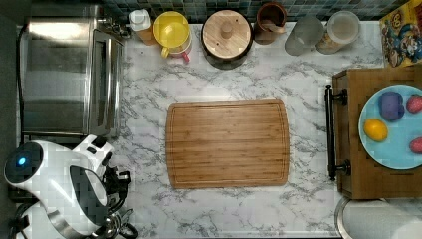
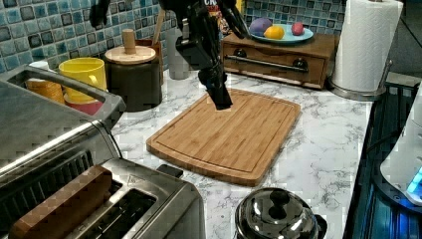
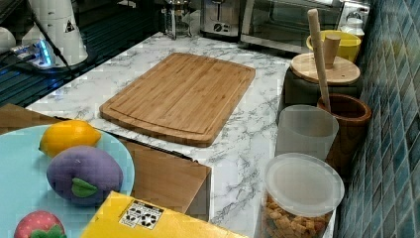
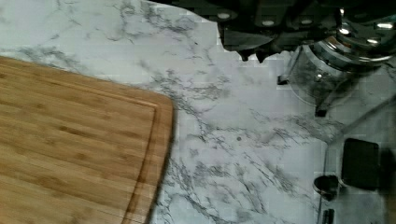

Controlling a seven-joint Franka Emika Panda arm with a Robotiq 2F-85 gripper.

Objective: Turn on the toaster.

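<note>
Toaster (image 2: 144,204) slots run toward the cutting board (image 2: 229,132); tool (image 2: 220,97) state unclear.

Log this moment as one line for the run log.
phase: approach | gripper: raised beside cutting board, holding nothing | toaster: lever untouched

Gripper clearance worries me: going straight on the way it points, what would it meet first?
The black gripper would probably meet the white marble countertop beside the bamboo cutting board; depth unclear.

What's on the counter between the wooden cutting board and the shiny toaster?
Just bare marble. In the left view, nothing sits on the white marble counter between the bamboo cutting board and the small boxy brushed-steel toaster.
</note>
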